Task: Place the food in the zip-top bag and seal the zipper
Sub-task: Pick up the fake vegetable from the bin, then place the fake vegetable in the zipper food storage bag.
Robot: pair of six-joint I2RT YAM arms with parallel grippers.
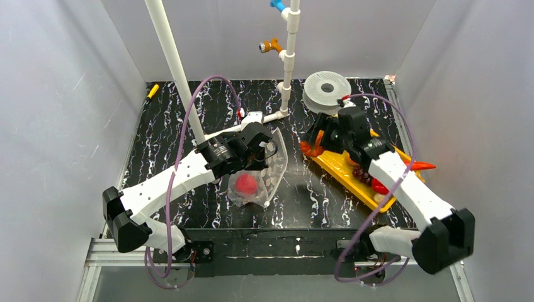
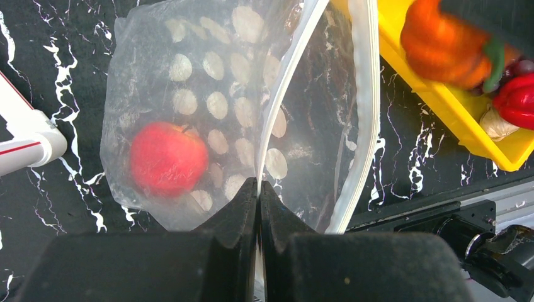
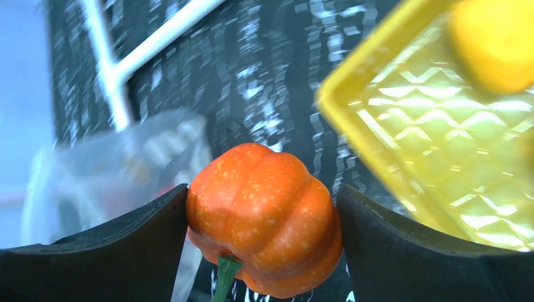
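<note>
The clear dotted zip-top bag (image 1: 271, 168) hangs from my left gripper over mid-table with a red round fruit (image 1: 246, 184) inside. My left gripper (image 1: 267, 151) is shut on the bag's mouth edge. In the left wrist view, the fingertips (image 2: 259, 184) pinch one whitish zipper strip, and the other strip (image 2: 368, 94) curves away, leaving the mouth open. My right gripper (image 1: 315, 143) grips an orange pepper (image 3: 264, 217), held above the table between the bag and the yellow tray (image 1: 337, 168). Grapes (image 1: 361, 172) and a red pepper (image 1: 379, 186) lie in the tray.
White PVC pipes (image 1: 170, 56) rise behind the bag, one with orange and blue hooks. A grey spool (image 1: 326, 90) stands at the back. A red chili (image 1: 420, 166) lies by the tray's right edge. A yellow fruit (image 3: 494, 41) sits in the tray.
</note>
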